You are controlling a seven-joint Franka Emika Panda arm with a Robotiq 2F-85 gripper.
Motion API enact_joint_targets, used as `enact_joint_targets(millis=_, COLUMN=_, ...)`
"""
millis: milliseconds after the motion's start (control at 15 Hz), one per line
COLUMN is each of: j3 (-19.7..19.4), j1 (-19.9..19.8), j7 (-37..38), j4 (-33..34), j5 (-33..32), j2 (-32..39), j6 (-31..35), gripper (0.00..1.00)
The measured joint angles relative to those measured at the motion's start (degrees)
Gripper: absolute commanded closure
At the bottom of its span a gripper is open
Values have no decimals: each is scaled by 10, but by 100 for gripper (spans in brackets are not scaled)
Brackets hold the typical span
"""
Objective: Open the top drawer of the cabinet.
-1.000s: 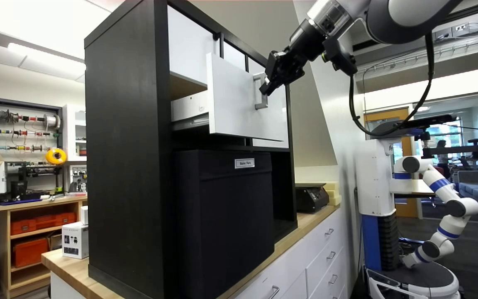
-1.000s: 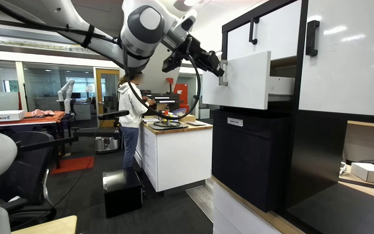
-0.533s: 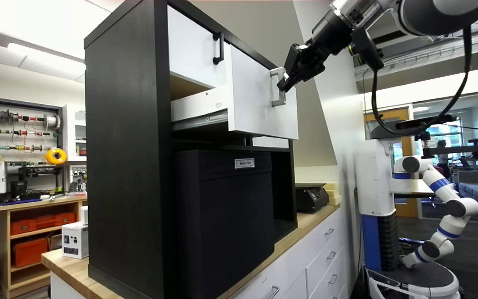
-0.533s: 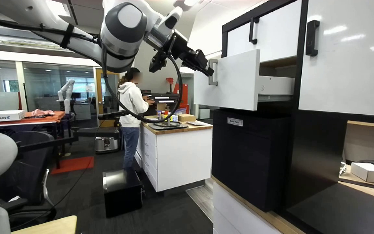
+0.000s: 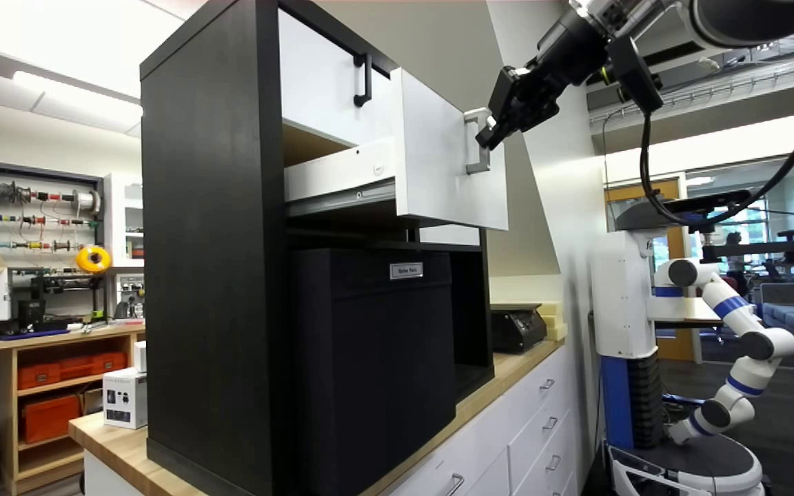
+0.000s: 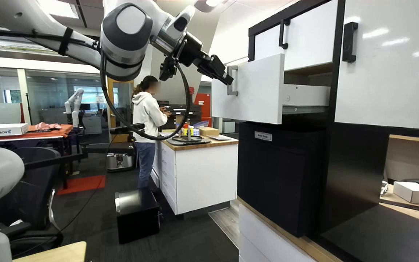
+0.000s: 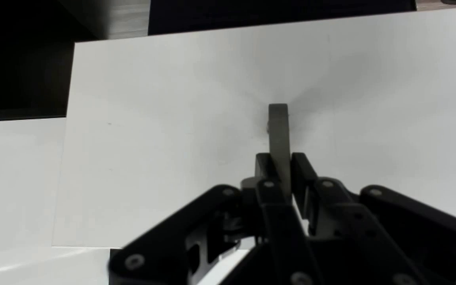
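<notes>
Drawer (image 5: 435, 151): stood open, jutting from the cabinet (image 5: 204, 241) just below the uppermost front (image 6: 311, 40).
Handle (image 7: 278, 126): ran upright on the drawer's white face.
Gripper (image 7: 282, 162): held the handle from both sides.
Bin (image 6: 276, 178): sat beneath the drawer.

Top drawer (image 6: 256, 92) is showing plain white, handle (image 7: 280, 146) grey. Cabinet (image 5: 207, 241) is looking mostly black, gripper (image 7: 281, 158) too. Far robot (image 5: 731, 307) is wearing blue-banded white.

In an exterior view, I see a person in a white hoodie (image 6: 145, 111) standing center left beside a white counter (image 6: 206, 174); in an exterior view, orange boxes (image 5: 50, 418) sit lower left.
</notes>
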Motion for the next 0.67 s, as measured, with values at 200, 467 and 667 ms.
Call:
enact_joint_targets(millis=200, j3=2, j1=-3, j7=-6, j4=-4, j5=15, j2=-8, j6=-24, gripper=49)
enact_joint_targets(millis=467, j3=2, j1=-4, j7=-7, j4=-17, j5=19, j2=-8, j6=-78, gripper=23)
enact_joint_targets(millis=667, j3=-13, j1=-4, j7=-35, j4=-14, j5=19, j2=-8, j6=-118, gripper=2)
